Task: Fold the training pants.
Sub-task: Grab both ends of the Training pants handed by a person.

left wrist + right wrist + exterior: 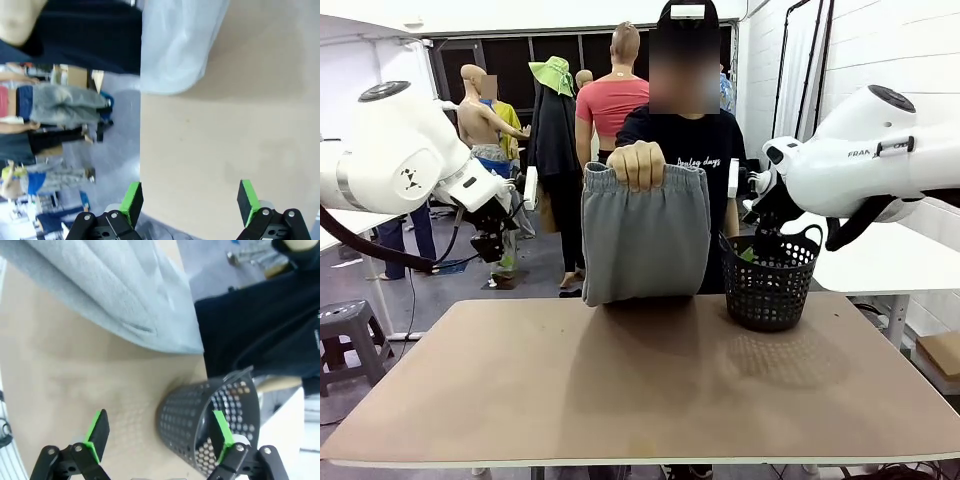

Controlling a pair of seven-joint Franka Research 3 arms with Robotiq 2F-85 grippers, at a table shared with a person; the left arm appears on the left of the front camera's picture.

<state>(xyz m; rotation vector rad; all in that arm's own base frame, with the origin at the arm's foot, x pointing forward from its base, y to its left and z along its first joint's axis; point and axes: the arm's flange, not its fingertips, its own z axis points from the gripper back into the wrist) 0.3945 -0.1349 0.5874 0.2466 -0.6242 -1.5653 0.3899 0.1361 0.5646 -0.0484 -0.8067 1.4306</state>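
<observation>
A person's hand (636, 165) holds the training pants (645, 235) up by the waistband over the table's (620, 400) far edge. The cloth hangs down to that edge, offered, I judge, for me to take. My left gripper (190, 195) waits near the far left corner and my right gripper (159, 424) above the black basket (770, 280) at the far right, both spread wide and empty.

Right gripper (159, 422) spread wide over the tan table (60, 385), nothing in it. The black mesh basket (200, 410) sits by one green pad (221, 432). Beyond it, the grey training pants (115, 295) hang beside a person's dark shirt (260, 315).
</observation>
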